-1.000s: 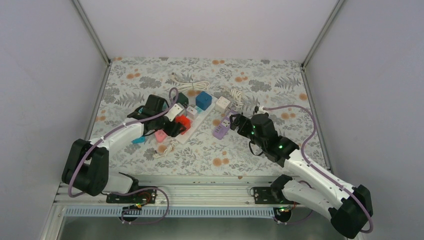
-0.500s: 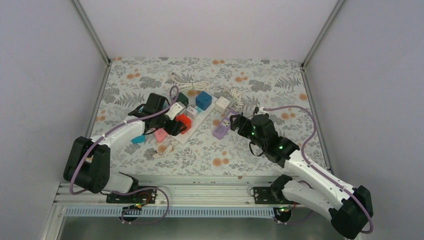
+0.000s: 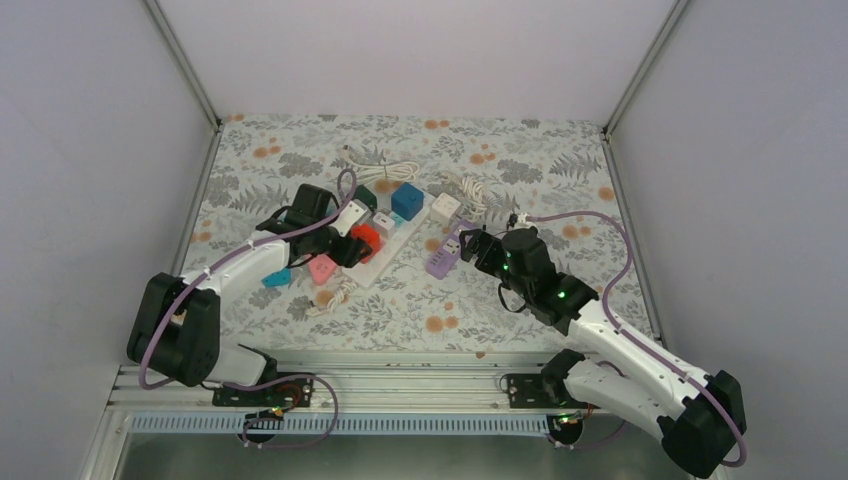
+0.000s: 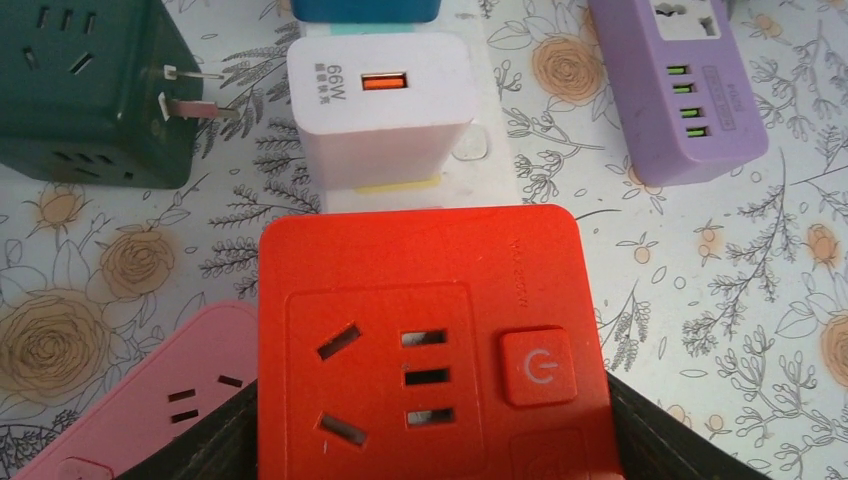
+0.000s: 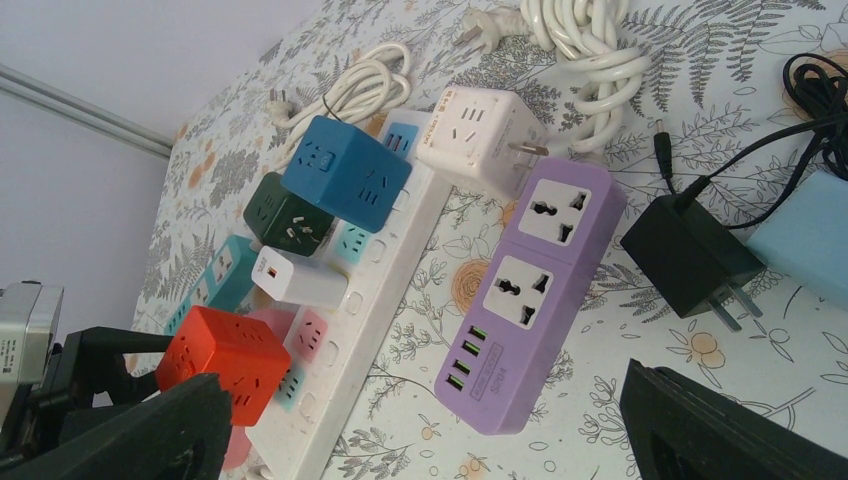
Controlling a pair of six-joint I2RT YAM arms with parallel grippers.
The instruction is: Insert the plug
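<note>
1. Your left gripper, clamped on the red cube plug, has crept further along the white power strip.
2. Your right gripper gapes wide and empty, right of the strip.
3. Seating looks close, so line up the prongs.

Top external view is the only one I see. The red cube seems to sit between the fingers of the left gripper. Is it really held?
Observer: Yes. In the left wrist view the red cube sits between the left gripper's dark fingers, its socket face and power button toward the camera.
Operator: What is just ahead of it?
Observer: A white charger marked 66W, with an orange port, standing on the white power strip.
Operator: And left of the charger?
Observer: A dark green cube; its metal prongs are bare and point toward the charger.
</note>
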